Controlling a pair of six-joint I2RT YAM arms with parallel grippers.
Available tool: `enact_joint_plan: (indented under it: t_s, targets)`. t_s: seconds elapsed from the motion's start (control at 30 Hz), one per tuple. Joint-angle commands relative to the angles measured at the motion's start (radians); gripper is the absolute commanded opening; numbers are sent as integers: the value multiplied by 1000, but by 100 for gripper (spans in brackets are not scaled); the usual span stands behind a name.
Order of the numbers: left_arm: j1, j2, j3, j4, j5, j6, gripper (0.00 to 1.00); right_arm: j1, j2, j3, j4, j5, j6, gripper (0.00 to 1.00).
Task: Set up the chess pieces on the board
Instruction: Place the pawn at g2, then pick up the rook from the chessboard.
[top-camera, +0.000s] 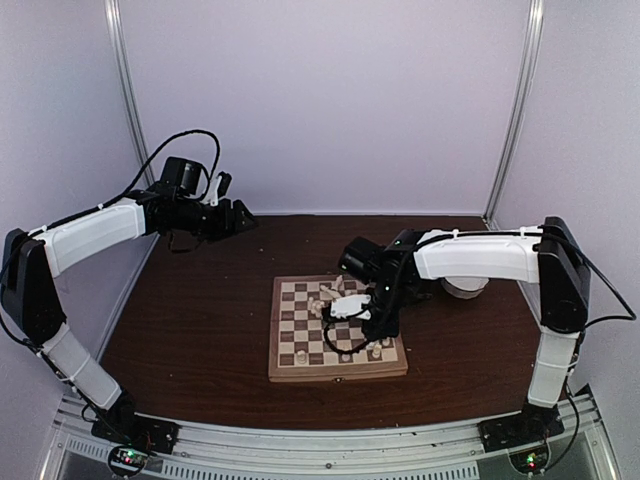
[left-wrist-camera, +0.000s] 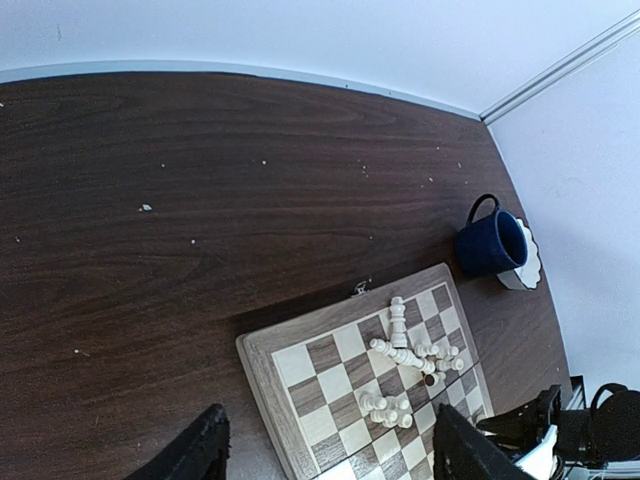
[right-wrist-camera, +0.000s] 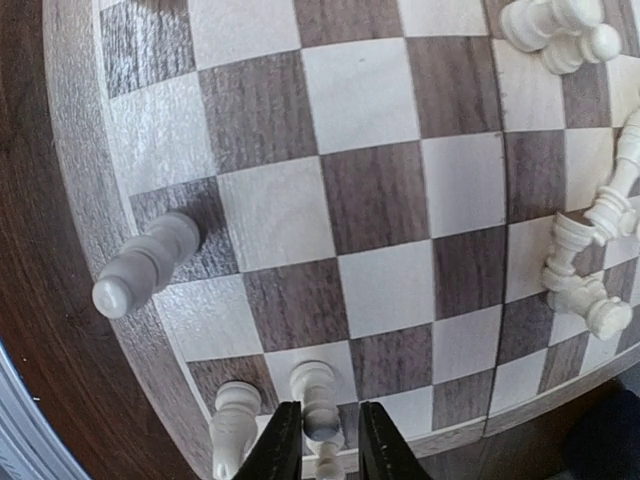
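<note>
Board holds scattered chess pieces; right gripper part open over one, left gripper spread; mug beside bowl.

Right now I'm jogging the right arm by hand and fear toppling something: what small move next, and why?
Probably ease the right gripper wider open, without shifting sideways. The piece between its fingers seems to stand on an edge-row square, with another piece close beside it, so a sideways move could knock either. The fingers are not clamped on it.
</note>
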Motion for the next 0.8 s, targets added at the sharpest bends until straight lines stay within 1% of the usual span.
enact_joint_plan:
  t_s: [0.0,0.13,0.27,0.57,0.77]
  targets:
    - [10,-12,21,36,9,-3,70,-39,-28,93,-40,-24,9,24]
    - [10,-10,22,38,10,-3,70,-81,-35,164,-82,-126,5,28]
    - [10,-9,21,37,11,-3,70,-135,-5,221,-93,-186,24,30]
    - [10,-6,21,37,13,-6,70,-190,109,316,-68,-99,92,29]
    - [10,-5,22,38,15,-6,69,-193,171,376,-82,-126,93,28]
